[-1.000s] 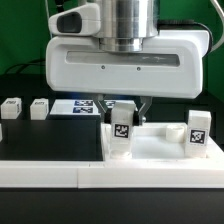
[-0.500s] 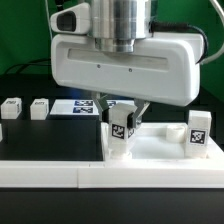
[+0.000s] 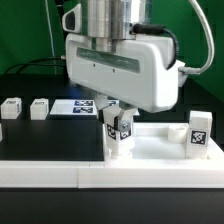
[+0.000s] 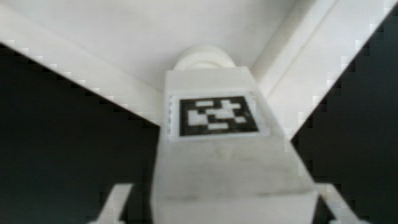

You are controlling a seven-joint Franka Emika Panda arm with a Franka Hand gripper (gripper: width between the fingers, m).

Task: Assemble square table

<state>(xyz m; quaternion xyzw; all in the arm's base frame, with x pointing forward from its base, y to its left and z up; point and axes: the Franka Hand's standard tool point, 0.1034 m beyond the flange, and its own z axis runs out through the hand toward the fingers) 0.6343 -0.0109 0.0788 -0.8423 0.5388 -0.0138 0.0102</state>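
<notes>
Slab point(image 3: 165, 150) on surface point(image 3: 50, 140), toward exterior view's right. Middle leg point(image 3: 120, 135) upright at slab's left corner, claw point(image 3: 120, 118) pinching it from above, one finger each side. Right leg point(image 3: 199, 134) upright at slab's right end. Far-left leg point(image 3: 12, 107) and neighbour leg point(image 3: 39, 108) side by side on surface, well apart from slab. Marker board point(image 3: 72, 107) flat on surface between neighbour leg and claw. Long rail point(image 3: 50, 173) across front, before slab
</notes>
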